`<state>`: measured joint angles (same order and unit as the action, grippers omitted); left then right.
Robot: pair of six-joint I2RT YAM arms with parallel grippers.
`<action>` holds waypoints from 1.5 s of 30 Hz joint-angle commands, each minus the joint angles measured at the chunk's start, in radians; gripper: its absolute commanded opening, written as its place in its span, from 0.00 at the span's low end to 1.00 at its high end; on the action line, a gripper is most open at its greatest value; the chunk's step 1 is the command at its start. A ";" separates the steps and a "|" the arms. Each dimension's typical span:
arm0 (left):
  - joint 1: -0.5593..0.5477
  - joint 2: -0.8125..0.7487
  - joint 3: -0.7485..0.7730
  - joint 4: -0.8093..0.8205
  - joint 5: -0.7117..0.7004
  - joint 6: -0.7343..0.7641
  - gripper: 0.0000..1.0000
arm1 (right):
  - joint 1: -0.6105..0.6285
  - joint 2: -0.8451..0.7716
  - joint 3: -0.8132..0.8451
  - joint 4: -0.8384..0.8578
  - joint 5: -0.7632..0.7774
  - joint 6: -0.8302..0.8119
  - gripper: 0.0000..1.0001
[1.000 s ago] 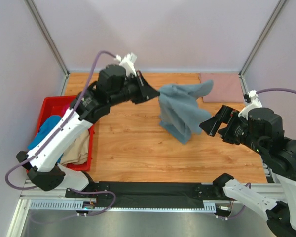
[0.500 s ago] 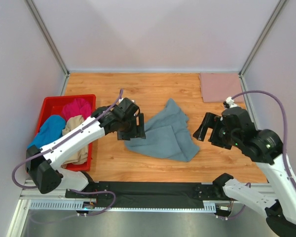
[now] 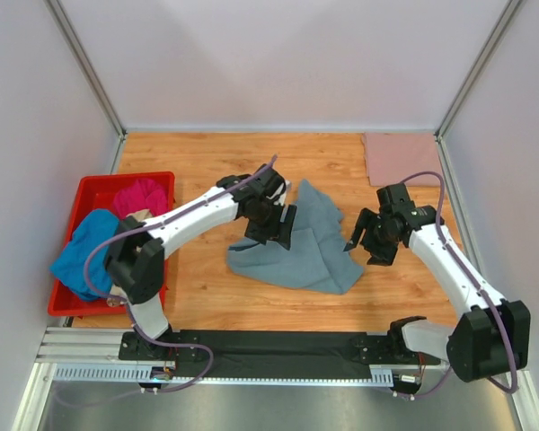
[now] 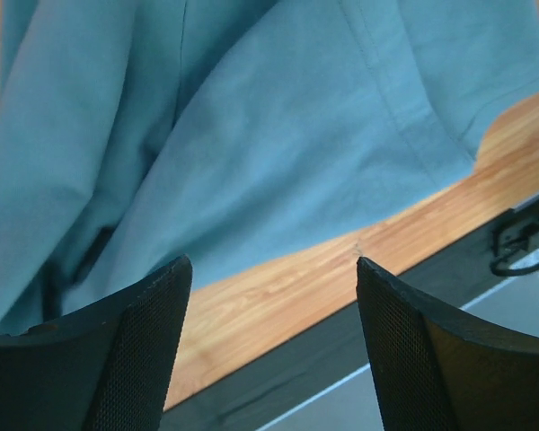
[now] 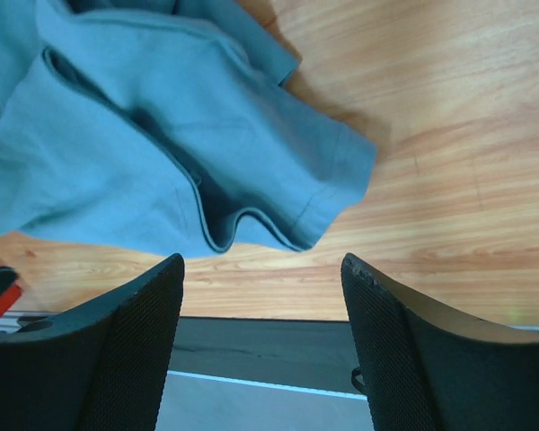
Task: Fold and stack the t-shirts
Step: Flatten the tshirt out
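Both hands are empty, jaws spread wide. Of the two, the left hand (image 3: 281,226) hangs over the left half of the slate grey-blue t-shirt (image 3: 307,250). Its wrist view shows only cloth and table beyond the open fingers (image 4: 144,341), with nothing between them; whether the tips brush the fabric I cannot tell. Across from it, the right hand (image 3: 363,241) sits just beside the shirt's right edge, over bare wood. A sleeve lies ahead of its fingers (image 5: 135,341), which are likewise released.

Progress looks early to me. One dusty-pink t-shirt (image 3: 402,159) lies flat and squared at the far right corner of the table (image 3: 198,162), seemingly folded and starting the stack. The grey-blue one lies crumpled mid-table, doubled over itself, not yet spread or folded. A magenta t-shirt (image 3: 142,195) and a bright blue t-shirt (image 3: 79,256) sit bunched in the red bin (image 3: 94,184) at the left, so most of the folding is undone.
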<state>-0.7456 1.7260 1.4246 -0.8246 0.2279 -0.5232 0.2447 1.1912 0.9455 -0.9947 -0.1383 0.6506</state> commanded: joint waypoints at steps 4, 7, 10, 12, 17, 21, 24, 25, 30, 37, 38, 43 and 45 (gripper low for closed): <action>-0.008 0.170 0.137 0.025 -0.030 0.186 0.82 | -0.055 0.168 -0.030 0.179 -0.144 -0.127 0.72; -0.008 0.270 0.206 -0.024 -0.030 0.207 0.82 | -0.068 0.191 -0.056 0.163 -0.117 -0.160 0.73; -0.008 0.308 0.186 0.001 0.001 0.203 0.80 | -0.088 0.199 -0.106 0.192 -0.086 -0.151 0.78; -0.008 0.316 0.175 0.007 0.024 0.207 0.66 | -0.090 0.222 -0.125 0.203 -0.061 -0.138 0.79; -0.008 0.265 0.186 -0.015 0.027 0.224 0.02 | -0.090 0.286 -0.159 0.287 -0.083 -0.115 0.52; 0.018 0.192 0.273 -0.106 -0.033 0.190 0.00 | -0.093 0.272 -0.055 0.224 -0.052 -0.137 0.00; 0.081 0.135 0.402 -0.209 -0.090 0.100 0.00 | -0.094 0.211 0.132 0.080 -0.005 -0.144 0.00; 0.098 0.097 0.433 -0.225 -0.091 0.079 0.00 | -0.094 0.196 0.189 0.026 0.034 -0.138 0.00; 0.224 -0.043 0.597 -0.248 -0.148 -0.041 0.00 | -0.094 0.137 0.657 -0.304 0.178 -0.112 0.00; 0.295 -0.175 0.662 0.046 0.065 -0.199 0.00 | -0.096 0.107 1.198 -0.475 0.154 -0.079 0.00; 0.295 -0.178 0.666 0.079 0.088 -0.218 0.00 | -0.094 0.082 1.222 -0.460 0.117 -0.065 0.00; 0.295 -0.206 0.662 0.075 0.137 -0.268 0.00 | -0.096 -0.077 1.079 -0.262 -0.015 0.049 0.00; 0.299 -0.251 0.549 0.023 0.082 -0.230 0.00 | -0.094 -0.192 0.861 -0.078 -0.125 0.086 0.00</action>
<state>-0.4545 1.5105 2.0575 -0.7609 0.3126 -0.7410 0.1535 1.0573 1.9789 -1.2068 -0.1093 0.6483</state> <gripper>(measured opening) 0.006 0.022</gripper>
